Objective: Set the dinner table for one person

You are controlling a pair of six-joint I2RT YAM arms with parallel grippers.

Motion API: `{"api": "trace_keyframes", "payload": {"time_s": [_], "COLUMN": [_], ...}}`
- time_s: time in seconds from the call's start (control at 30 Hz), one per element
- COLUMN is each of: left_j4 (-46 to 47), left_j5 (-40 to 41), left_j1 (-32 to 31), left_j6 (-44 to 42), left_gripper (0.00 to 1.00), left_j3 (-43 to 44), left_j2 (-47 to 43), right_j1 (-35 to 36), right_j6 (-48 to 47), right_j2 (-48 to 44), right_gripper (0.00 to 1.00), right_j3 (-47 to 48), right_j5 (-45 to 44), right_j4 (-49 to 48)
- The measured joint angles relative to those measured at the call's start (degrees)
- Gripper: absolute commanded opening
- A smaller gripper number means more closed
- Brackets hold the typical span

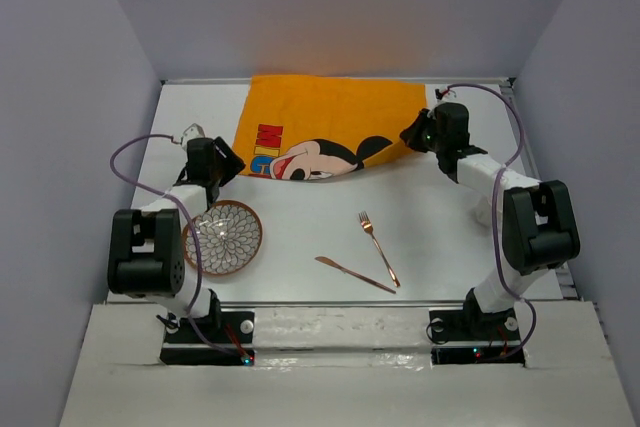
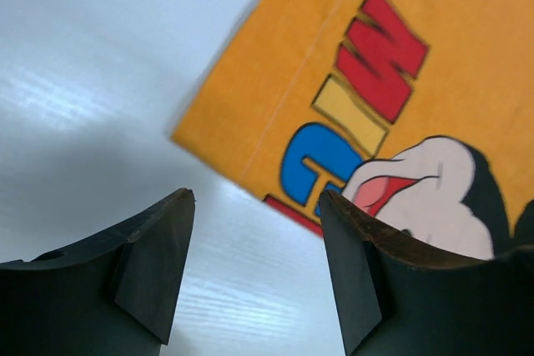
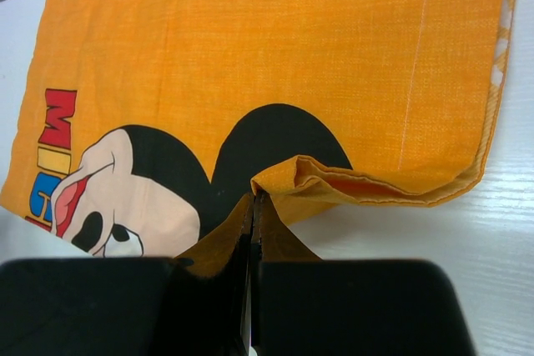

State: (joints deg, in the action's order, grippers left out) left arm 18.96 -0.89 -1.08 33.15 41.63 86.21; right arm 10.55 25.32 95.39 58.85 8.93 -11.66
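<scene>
The white dinner table [image 1: 440, 217] holds an orange Mickey Mouse cloth mat [image 1: 330, 122] at the far middle. My right gripper [image 1: 413, 135] is at the mat's near right edge. In the right wrist view [image 3: 253, 198] it is shut on a raised fold of the mat [image 3: 334, 177]. My left gripper [image 1: 230, 163] is by the mat's near left corner. In the left wrist view [image 2: 256, 198] it is open and empty over bare table [image 2: 83, 81], the mat's corner [image 2: 250, 139] just ahead.
A round patterned plate [image 1: 223, 237] lies at the near left beside the left arm. A copper fork [image 1: 379, 247] and a copper knife [image 1: 355, 274] lie at the near middle. Grey walls close in the table on three sides.
</scene>
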Motion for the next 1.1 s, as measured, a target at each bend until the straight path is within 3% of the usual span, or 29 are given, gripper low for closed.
{"api": "trace_keyframes", "payload": {"time_s": [0.23,0.43,0.47,0.5,0.6,0.73,0.83,1.1], "left_j4": [-1.8,0.5,0.8,1.0,1.4,2.4,2.5,2.5], "left_j5": [2.1,2.7,2.7,2.7,2.8,3.4,4.0,4.3], "left_j1": [0.5,0.5,0.5,0.5,0.5,0.5,0.5,0.5], "left_j6": [0.6,1.4,1.6,1.9,2.4,3.0,3.1,1.9], "left_gripper": [0.68,0.59,0.54,0.41,0.19,0.20,0.00,0.00], "left_j3": [-1.2,1.9,2.1,2.3,3.1,3.7,3.9,4.8], "left_j2": [4.7,9.6,9.9,10.3,11.6,13.3,13.5,12.2], "right_j1": [0.0,0.0,0.0,0.0,0.0,0.0,0.0,0.0], "right_j6": [0.0,0.0,0.0,0.0,0.0,0.0,0.0,0.0], "right_j2": [0.0,-0.1,-0.2,-0.2,-0.5,-1.6,-2.0,-2.2], "right_gripper": [0.00,0.00,0.00,0.00,0.00,0.00,0.00,0.00], "right_j3": [0.0,0.0,0.0,0.0,0.0,0.0,0.0,0.0], "right_j5": [0.5,0.6,0.7,0.7,0.7,0.8,0.8,0.8], "right_j4": [0.0,0.0,0.0,0.0,0.1,0.0,0.0,0.0]}}
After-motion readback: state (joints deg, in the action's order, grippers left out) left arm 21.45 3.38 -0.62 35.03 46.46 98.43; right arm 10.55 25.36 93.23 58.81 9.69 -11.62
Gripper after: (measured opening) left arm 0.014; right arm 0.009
